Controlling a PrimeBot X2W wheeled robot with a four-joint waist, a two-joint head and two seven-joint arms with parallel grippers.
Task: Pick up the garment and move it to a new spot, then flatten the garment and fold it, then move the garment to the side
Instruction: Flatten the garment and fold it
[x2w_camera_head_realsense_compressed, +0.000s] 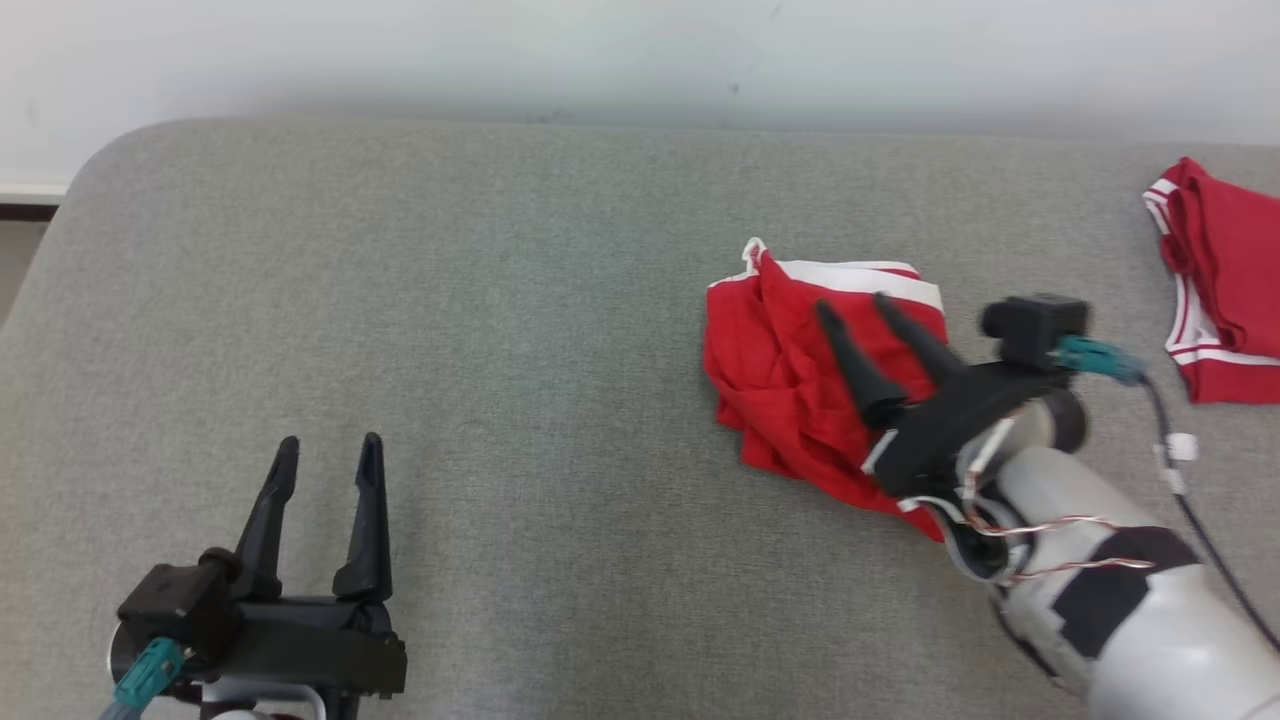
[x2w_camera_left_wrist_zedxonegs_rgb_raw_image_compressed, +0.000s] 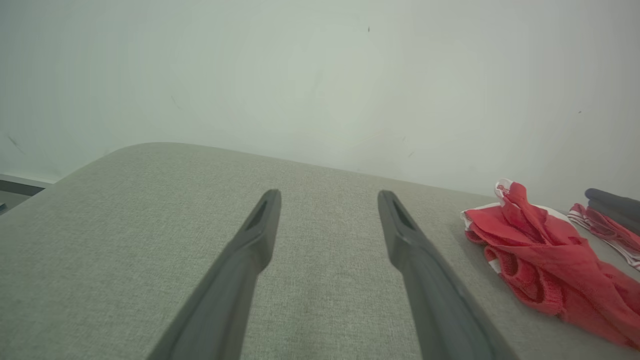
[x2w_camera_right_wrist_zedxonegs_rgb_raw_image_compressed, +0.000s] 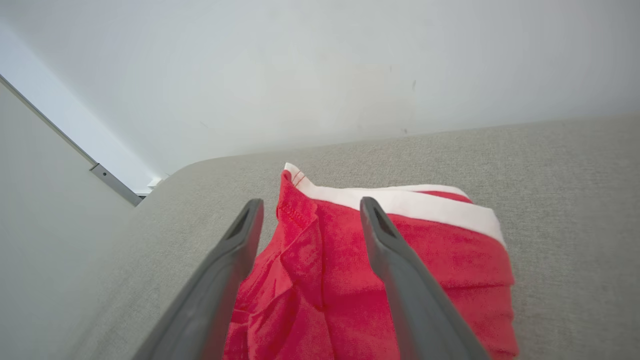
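At lower left, the left gripper (x2w_camera_head_realsense_compressed: 330, 440) hangs above the grey padded surface (x2w_camera_head_realsense_compressed: 500, 300), its fingers spread wide and empty. Right of centre, a crumpled red garment (x2w_camera_head_realsense_compressed: 780, 370) with a white band lies on the padding. The right gripper (x2w_camera_head_realsense_compressed: 853, 302) is over it, fingers parted and gripping nothing; whether the tips brush the cloth cannot be told. A second red garment (x2w_camera_head_realsense_compressed: 1225, 270), folded, lies at the far right edge, well apart. Two grippers, two red garments.
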